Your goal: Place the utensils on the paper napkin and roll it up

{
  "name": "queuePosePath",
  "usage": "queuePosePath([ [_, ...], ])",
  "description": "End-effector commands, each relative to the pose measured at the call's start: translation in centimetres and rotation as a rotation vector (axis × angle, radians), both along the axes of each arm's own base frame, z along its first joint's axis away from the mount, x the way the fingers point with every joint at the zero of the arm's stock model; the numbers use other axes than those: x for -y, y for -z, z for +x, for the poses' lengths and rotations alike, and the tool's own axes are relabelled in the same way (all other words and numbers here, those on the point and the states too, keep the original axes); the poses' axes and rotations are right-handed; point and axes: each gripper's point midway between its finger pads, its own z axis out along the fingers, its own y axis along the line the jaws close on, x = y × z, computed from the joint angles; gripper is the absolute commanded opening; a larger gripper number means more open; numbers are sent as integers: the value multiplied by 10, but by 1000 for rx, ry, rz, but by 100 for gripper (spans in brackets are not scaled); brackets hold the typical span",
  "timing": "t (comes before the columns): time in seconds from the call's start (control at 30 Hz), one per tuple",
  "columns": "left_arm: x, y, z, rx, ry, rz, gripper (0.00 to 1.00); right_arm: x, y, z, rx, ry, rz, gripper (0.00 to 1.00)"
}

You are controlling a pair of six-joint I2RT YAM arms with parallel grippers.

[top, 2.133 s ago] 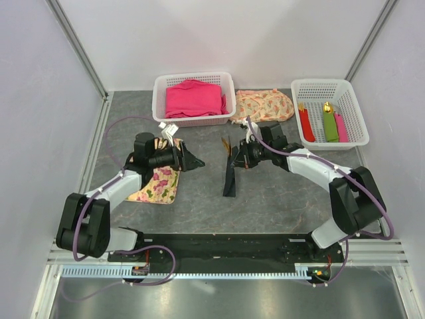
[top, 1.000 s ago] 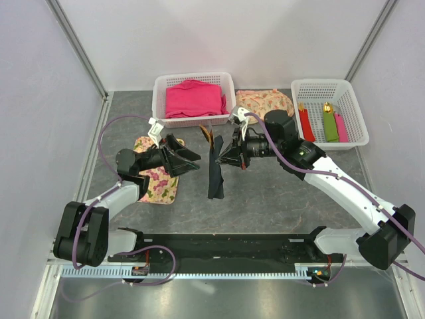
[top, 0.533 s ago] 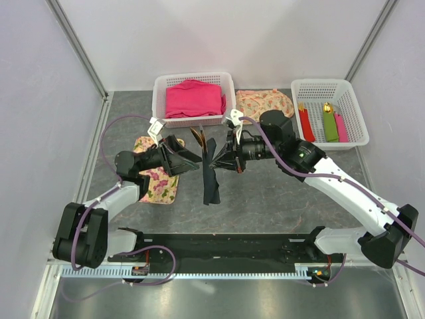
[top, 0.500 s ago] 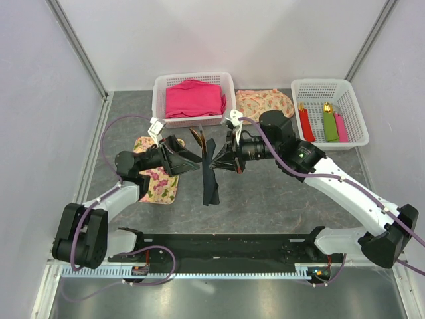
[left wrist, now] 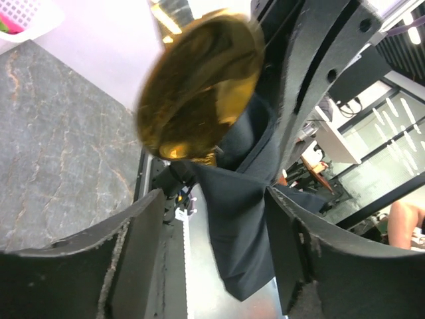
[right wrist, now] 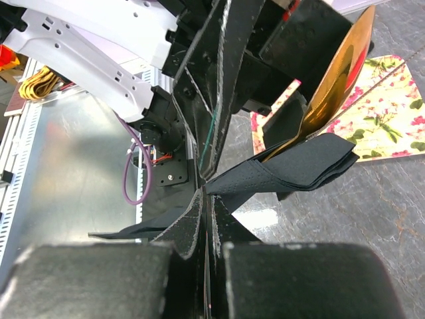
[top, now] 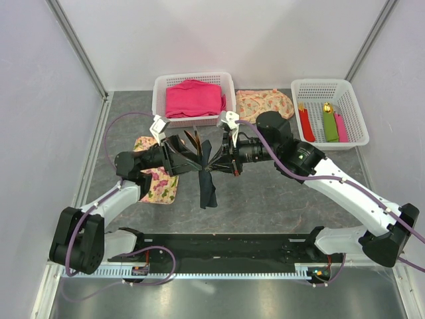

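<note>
The black paper napkin (top: 207, 186) hangs in the air over the middle of the table, wrapped round the utensils (top: 193, 138), whose gold heads stick out at its top. My right gripper (top: 217, 163) is shut on the napkin's edge; its wrist view shows the thin sheet (right wrist: 299, 169) pinched at the gripper (right wrist: 207, 199), and a gold head (right wrist: 339, 73) beyond. My left gripper (top: 196, 158) reaches in from the left. In its wrist view the gripper (left wrist: 212, 199) stands open with the napkin (left wrist: 242, 226) between its fingers (left wrist: 139, 252), below a gold spoon head (left wrist: 199, 86).
A floral mat (top: 159, 185) lies under the left arm. At the back stand a white basket (top: 159, 106) with a pink cloth (top: 192, 98), a crumpled floral cloth (top: 264, 104), and a second basket (top: 353, 136) holding red, green and pink rolls.
My right gripper has carried the hanging napkin bundle leftward between the left gripper's fingers. The left jaws have narrowed around it.
</note>
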Motion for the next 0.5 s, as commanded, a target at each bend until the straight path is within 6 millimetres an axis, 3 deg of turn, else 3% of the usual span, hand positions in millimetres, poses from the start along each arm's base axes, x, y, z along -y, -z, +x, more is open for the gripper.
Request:
queuePosePath([
  [0.0,-9,-55,-32,349,6,-147,67,-5,-34,3,91,0,72,0],
  [0.47,-7,-57,-33,310,16,-162,65,-4,-34,4,94,10,71,0],
])
